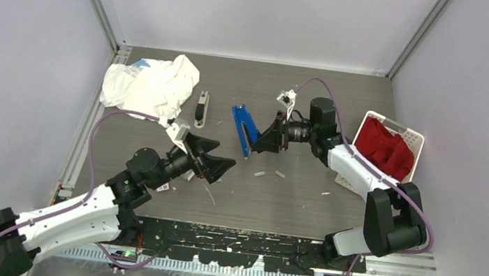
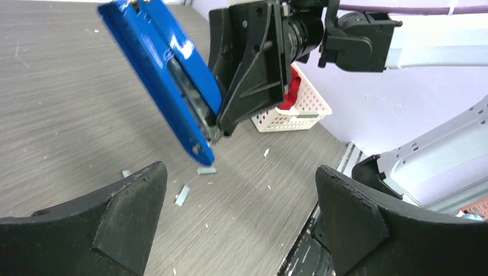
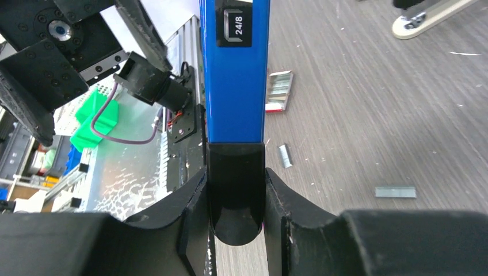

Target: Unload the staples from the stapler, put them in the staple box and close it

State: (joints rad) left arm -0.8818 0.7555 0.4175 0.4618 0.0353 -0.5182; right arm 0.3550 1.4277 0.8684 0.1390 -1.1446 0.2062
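Right hand (image 1: 257,138) clamps the blue stapler (image 1: 240,118), tilted above the worktop (image 1: 304,202). Left hand (image 1: 226,152) gapes wide, empty. Staples (image 1: 260,174) lie loose nearby.

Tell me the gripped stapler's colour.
The stapler is bright blue; right wrist view shows it best.

The blue stapler (image 3: 237,75) runs off the top edge of the right wrist view, its black rear end buried between the fingers of the right gripper (image 3: 236,192); a small box (image 3: 280,91) lies half hidden behind it; a grey stapler (image 3: 429,14) is cropped at the top right corner; the left wrist view cuts the left gripper (image 2: 241,195) at its bottom edge, and the right gripper screens most of the basket (image 2: 305,112); from overhead the staples (image 1: 260,174) are small but clearly visible.
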